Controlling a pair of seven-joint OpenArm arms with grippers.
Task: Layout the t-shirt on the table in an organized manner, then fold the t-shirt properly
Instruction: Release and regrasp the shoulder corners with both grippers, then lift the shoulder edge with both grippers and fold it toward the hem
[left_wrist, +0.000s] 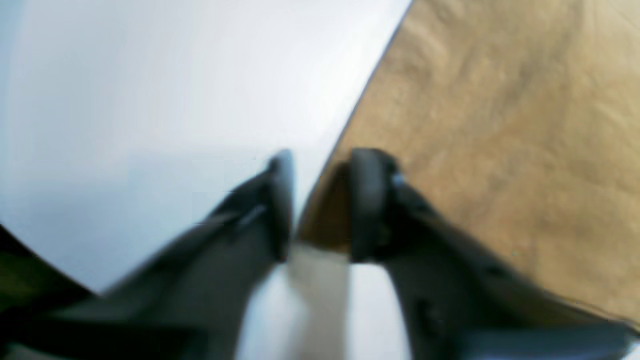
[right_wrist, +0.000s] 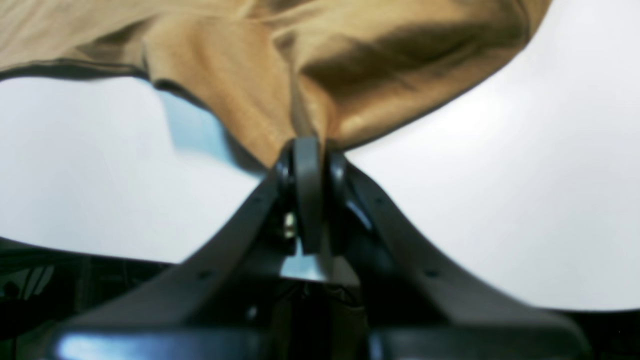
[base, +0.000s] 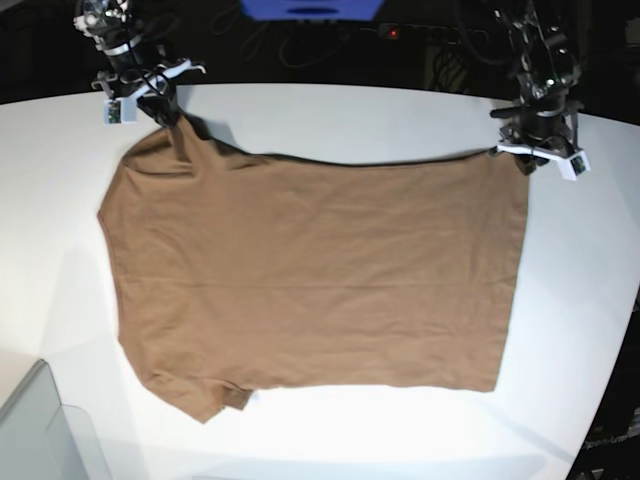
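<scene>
Cloth of the t-shirt (base: 310, 270) being pinched tight in right gripper (right_wrist: 310, 150); left gripper (left_wrist: 320, 200) straddling its edge, jaws parted, readying a fold across the table (base: 330, 110).

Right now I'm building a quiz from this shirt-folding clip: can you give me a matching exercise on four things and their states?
Column one:
1. right gripper
2. left gripper
3. t-shirt
4. table

Column two:
A. white, partly bare
B. shut on bunched brown cloth
C. spread nearly flat
D. jaws either side of the shirt's edge, gap between them

Pairs: 1-B, 2-D, 3-C, 4-A
</scene>
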